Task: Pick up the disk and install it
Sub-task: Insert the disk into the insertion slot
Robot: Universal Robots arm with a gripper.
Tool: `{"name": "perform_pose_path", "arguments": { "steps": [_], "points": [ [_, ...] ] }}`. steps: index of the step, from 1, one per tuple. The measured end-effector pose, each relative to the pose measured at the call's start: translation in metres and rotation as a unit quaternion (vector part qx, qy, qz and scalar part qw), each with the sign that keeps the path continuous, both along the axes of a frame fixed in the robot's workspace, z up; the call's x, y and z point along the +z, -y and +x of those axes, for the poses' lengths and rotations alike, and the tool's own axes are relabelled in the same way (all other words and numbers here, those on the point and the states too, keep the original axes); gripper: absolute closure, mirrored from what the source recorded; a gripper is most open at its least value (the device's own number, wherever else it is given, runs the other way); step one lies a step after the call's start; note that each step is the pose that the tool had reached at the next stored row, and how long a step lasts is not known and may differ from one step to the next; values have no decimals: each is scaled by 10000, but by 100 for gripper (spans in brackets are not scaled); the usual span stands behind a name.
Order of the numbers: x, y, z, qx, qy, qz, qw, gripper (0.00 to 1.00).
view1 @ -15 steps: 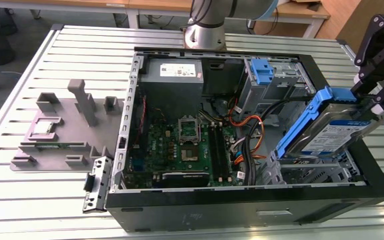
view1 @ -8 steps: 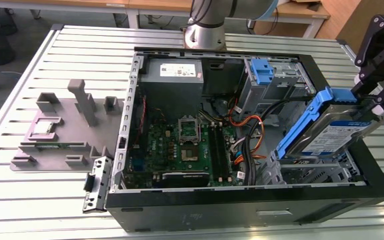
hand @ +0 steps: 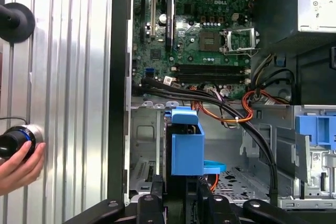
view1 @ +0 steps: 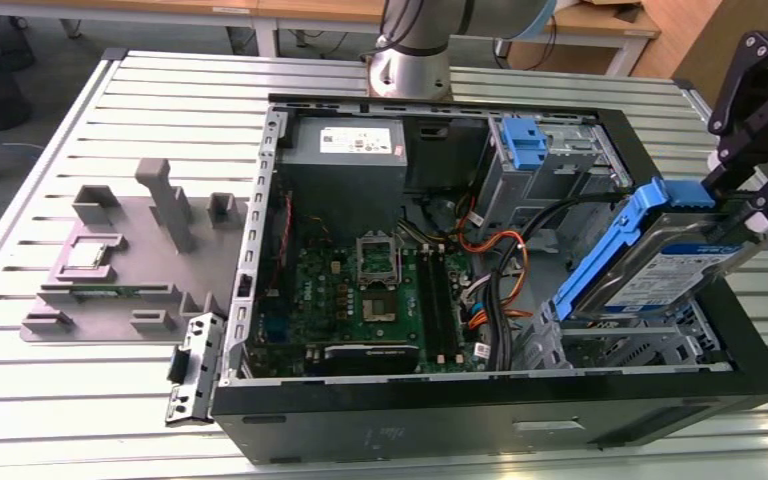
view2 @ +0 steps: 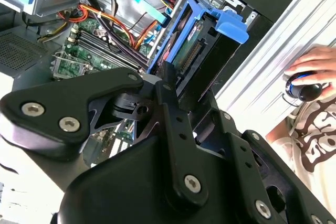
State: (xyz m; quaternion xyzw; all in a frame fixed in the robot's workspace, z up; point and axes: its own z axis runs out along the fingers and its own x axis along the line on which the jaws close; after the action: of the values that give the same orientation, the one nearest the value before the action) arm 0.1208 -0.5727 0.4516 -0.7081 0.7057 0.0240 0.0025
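The tool (view1: pixel 747 213) is clenching the upper end of the disk (view1: pixel 651 255), holding it over the open computer case (view1: pixel 491 420) at the case's near corner on the exterior view's right. The disk is showing as a flat silver metal slab with a white-and-blue label, framed in smooth bright blue plastic. It is tilting steeply, its long axis sloping from the tool down toward the grey metal drive cage (view1: pixel 624 340). The case is sitting on a ribbed metal table (view1: pixel 91 400).
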Motion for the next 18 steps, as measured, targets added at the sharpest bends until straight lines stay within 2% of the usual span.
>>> {"name": "perform_pose_path", "arguments": {
  "steps": [11,18],
  "points": [
    [-27,6,-4,9,0,-1,10000,65],
    [-68,6,-4,9,0,-1,10000,65]
  ]
}}
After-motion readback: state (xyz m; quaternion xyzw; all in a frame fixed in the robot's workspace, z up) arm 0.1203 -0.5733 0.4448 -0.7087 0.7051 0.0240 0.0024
